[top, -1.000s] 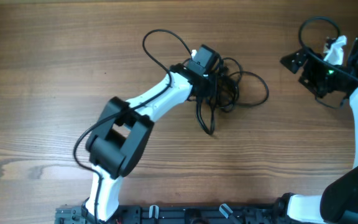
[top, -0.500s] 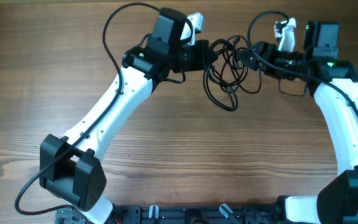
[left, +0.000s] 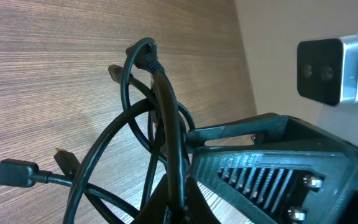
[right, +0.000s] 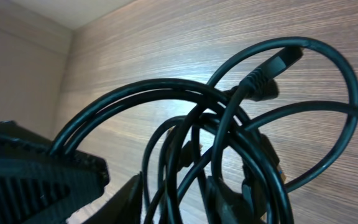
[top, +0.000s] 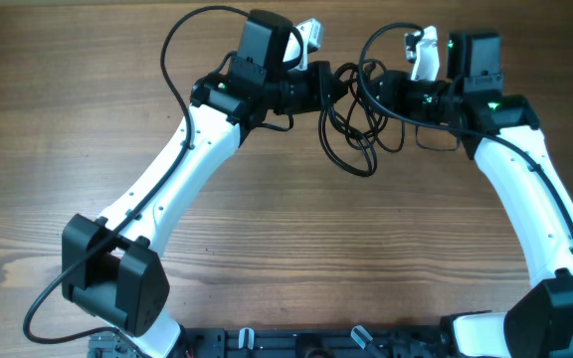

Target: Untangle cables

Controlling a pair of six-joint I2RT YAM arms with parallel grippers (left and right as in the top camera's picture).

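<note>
Convergence at the knot. Right end effector (top: 384, 89) now pushed in against the cables (top: 358, 124), nearer the left end effector (top: 328, 82) than half a second back, the tangle bunched tighter between the two.

Left one clamped on a sheaf of strands, seen in its wrist view running down into the closed grip. Right one narrow, fingers (right: 132, 202) flanking several cords; impossible to tell whether actually pinching.

Bundle held at the far side of the desk (top: 267, 259), loops trailing toward the near side, one plug (left: 11, 173) hanging free.

A full second back: bundle mid-desk under the left arm alone, right arm away at the far right corner.

Judged meaning: second hold nearly set, separation of the strands not yet begun. Risk of cinching the knot if pulled apart without slack.
</note>
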